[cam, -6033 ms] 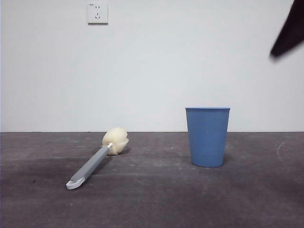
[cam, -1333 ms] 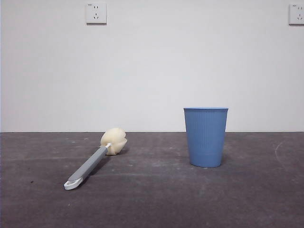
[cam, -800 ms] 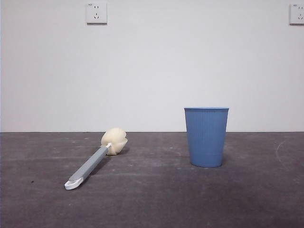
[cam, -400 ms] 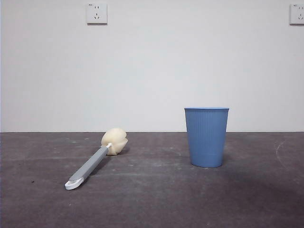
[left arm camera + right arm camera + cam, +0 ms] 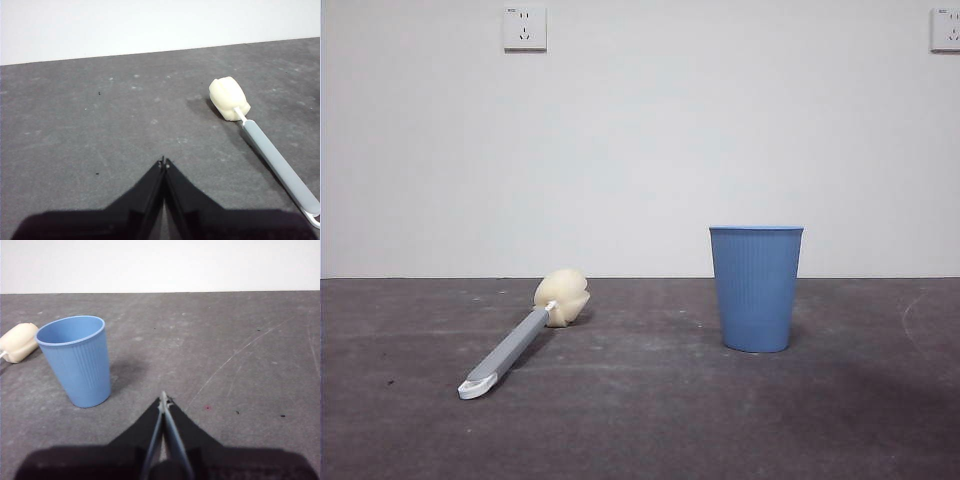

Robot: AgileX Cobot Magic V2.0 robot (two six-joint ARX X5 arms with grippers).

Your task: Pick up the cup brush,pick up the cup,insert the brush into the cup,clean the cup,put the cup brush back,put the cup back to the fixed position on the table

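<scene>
two things sat on the table [image 5: 640, 420], well apart from each other. the cup brush [image 5: 525, 330] lay flat on the dark grey surface, its cream-yellow sponge head [image 5: 563, 296] toward the back wall and its grey handle running forward at a slant to the white looped end [image 5: 472, 388] nearest the front camera. the cup [image 5: 756, 288] stood upright with its mouth open to the top, resting on its narrower base to the right of the brush as the front view showed them. no arm appeared in the front view.

the left gripper [image 5: 164, 161] hung above bare table with its two black jaws pressed together at the tips, holding nothing. in the left wrist view the brush lay off to one side of those jaws, not touching them, with the sponge head [image 5: 228, 98] farther away and the handle [image 5: 277, 165] coming back toward the camera.

the right gripper [image 5: 163, 399] was likewise closed tip to tip and empty. in the right wrist view the cup [image 5: 76, 359] stood near the jaws but clear of them, its hollow inside visible, and a bit of the sponge head [image 5: 17, 342] showed just past the cup. pale scratches [image 5: 235, 360] ran across the table surface on the far side of the jaws from the cup.

two wall sockets [image 5: 525, 27] were set high on the white wall behind.
</scene>
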